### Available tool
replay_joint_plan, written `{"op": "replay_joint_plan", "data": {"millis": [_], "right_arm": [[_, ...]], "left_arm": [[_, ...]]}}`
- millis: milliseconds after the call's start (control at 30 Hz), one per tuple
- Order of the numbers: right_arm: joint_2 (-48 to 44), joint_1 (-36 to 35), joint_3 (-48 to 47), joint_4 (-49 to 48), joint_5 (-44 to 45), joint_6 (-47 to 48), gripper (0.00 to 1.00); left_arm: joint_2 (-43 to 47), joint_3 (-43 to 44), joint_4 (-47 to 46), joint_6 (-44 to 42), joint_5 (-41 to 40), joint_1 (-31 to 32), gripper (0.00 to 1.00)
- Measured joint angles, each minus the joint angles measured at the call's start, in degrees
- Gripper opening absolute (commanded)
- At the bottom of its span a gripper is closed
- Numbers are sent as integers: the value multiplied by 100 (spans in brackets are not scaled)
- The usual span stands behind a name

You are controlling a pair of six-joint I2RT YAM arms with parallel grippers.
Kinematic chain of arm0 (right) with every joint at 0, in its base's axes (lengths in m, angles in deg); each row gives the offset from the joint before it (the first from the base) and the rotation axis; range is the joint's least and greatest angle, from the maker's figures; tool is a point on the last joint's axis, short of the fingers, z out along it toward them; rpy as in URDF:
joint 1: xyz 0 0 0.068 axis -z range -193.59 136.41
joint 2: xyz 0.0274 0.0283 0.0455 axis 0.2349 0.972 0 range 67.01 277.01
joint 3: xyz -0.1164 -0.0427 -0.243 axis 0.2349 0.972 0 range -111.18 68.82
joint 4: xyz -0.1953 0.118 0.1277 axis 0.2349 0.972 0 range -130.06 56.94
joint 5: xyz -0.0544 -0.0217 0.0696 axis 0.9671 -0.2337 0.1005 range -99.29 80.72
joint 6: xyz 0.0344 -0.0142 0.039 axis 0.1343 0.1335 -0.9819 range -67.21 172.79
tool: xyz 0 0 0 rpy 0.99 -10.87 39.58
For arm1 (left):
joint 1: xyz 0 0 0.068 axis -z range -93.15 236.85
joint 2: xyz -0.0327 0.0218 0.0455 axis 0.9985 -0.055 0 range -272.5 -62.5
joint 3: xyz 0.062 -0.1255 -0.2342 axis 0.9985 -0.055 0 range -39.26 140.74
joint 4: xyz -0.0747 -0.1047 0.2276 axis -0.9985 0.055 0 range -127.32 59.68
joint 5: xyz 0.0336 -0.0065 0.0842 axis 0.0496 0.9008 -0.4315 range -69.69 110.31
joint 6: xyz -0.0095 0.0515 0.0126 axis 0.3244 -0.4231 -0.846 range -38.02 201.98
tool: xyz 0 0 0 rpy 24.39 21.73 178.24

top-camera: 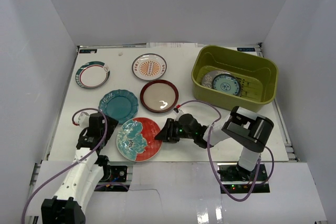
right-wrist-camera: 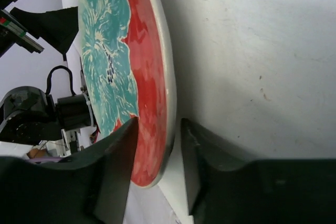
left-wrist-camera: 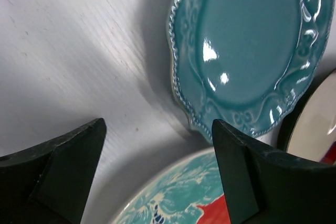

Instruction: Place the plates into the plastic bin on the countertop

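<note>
Five plates lie on the countertop [top-camera: 184, 77] in the top view. The red plate [top-camera: 138, 139] is nearest the arm bases. The teal scalloped plate [top-camera: 118, 106] sits just up-left of it and the dark-red rimmed plate [top-camera: 159, 96] just above it. The sunburst plate [top-camera: 149, 67] and the teal-rimmed plate [top-camera: 92, 74] lie farther up. The plastic bin [top-camera: 233, 52] stands well up-right of the red plate and holds the grey floral plate [top-camera: 210, 77] and the blue-and-white plate [top-camera: 227, 84]. The right gripper [top-camera: 157, 136] meets the red plate's right rim, and the left gripper [top-camera: 105, 125] is just off its left rim.

The left wrist view shows that gripper's fingers [left-wrist-camera: 63, 166] spread wide over bare countertop, with the red plate's rim below them.

In the right wrist view, the fingers [right-wrist-camera: 110, 182] are closing around the red plate's rim, one on its painted face and one underneath.
</note>
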Motion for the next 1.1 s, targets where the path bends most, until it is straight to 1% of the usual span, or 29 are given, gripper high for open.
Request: {"op": "replay_joint_plan", "data": {"millis": [33,100,167,200,300,367,400,467,500,567,667,733,767,833,933,1000,1067,1100], "right_arm": [[90,0,-22,-24,-4,-52,35],[179,7,-37,-72,0,-142,26],[210,13,-31,-59,-2,-210,10],[208,24,-22,-63,-9,-225,8],[48,46,101,-142,-11,-306,8],[-315,48,326,2,17,-223,8],[-579,59,455,153,17,-144,8],[-1193,63,638,623,42,66,8],[-1491,63,675,868,42,188,8],[-2151,103,660,1574,48,474,8],[-3040,396,461,2387,-138,822,8],[-3488,780,238,2704,-306,951,8],[-3681,1038,76,2850,-431,990,8],[-4015,1665,-291,3077,-605,1082,8],[-4387,2682,-916,3338,-769,1217,8],[-4581,3547,-1259,3445,-916,1287,8],[-4688,4419,-1449,3473,-1099,1329,8],[-4717,4839,-1506,3488,-1209,1338,8]], "left_arm": [[2,-98,-105,35,57,-120,93],[44,-232,-457,129,170,-326,91],[31,-369,-839,234,284,-450,90],[4,-442,-1040,295,330,-479,89],[-201,-590,-1655,420,501,-610,85],[-376,-656,-1998,490,597,-697,82],[-450,-695,-2164,535,636,-728,79],[-540,-800,-2463,605,691,-767,76],[-560,-874,-2629,651,723,-778,73],[-557,-1019,-2889,723,772,-804,70],[-551,-1172,-3193,811,835,-822,66],[-581,-1235,-3346,850,876,-826,64],[-614,-1255,-3425,870,903,-826,60],[-702,-1266,-3541,892,938,-831,57],[-789,-1331,-3707,903,984,-831,50],[-826,-1362,-3779,903,1008,-835,44],[-898,-1384,-3882,922,1032,-837,41],[-944,-1397,-3943,953,1056,-837,37]]}}
